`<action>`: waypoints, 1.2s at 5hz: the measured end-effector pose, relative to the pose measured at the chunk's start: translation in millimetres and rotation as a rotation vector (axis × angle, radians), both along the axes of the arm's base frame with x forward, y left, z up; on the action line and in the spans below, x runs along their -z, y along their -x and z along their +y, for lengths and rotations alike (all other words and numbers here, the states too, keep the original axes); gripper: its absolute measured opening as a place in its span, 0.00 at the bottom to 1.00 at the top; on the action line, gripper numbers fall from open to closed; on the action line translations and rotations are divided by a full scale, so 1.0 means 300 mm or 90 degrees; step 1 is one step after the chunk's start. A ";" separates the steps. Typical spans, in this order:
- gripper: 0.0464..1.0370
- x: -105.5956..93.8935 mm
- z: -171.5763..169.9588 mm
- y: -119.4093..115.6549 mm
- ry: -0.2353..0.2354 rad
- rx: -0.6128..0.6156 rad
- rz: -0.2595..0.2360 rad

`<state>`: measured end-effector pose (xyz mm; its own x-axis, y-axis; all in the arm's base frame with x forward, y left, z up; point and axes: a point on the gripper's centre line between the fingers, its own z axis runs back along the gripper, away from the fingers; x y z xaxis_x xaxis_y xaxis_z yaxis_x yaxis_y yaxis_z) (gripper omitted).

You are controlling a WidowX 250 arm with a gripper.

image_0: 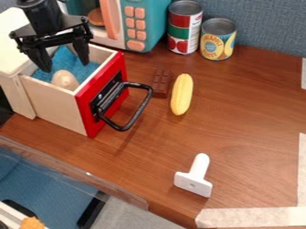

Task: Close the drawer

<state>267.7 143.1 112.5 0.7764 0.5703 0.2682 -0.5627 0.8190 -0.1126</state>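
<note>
Camera view, and here's the drawer, standing well out of its pale cabinet at the left, and the gripper hangs right over its open box, fingers spread apart with no object between them. Whether the tips sit above the rim or dip just inside, I can't tell. Below them there's blue cloth and a beige rounded thing, very near the tips. But here's what it all turns on: the red front lies to the right of the gripper and a little lower in view, so the gripper is on the cabinet side of the very panel it has to push! The drawer's long axis runs from the cabinet out to the right and slightly down; closing means a shove back along that line, left and slightly up. So the likely play is up, clear over the front's top edge, across to the outer side, down by the black handle, then press inward. Watch that handle, it juts out as a loop, and a finger could snag in it. Go too low on the crossing and the arm might drag the drawer wider open instead.
</note>
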 end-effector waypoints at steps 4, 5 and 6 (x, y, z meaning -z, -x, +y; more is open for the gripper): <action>0.96 -0.005 -0.134 -0.076 -0.077 0.234 0.039; 0.96 -0.009 -0.223 -0.116 -0.116 0.325 0.056; 0.96 -0.006 -0.301 -0.142 -0.158 0.408 0.070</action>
<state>310.4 52.7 114.2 0.9696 -0.0783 0.2318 0.0435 0.9875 0.1515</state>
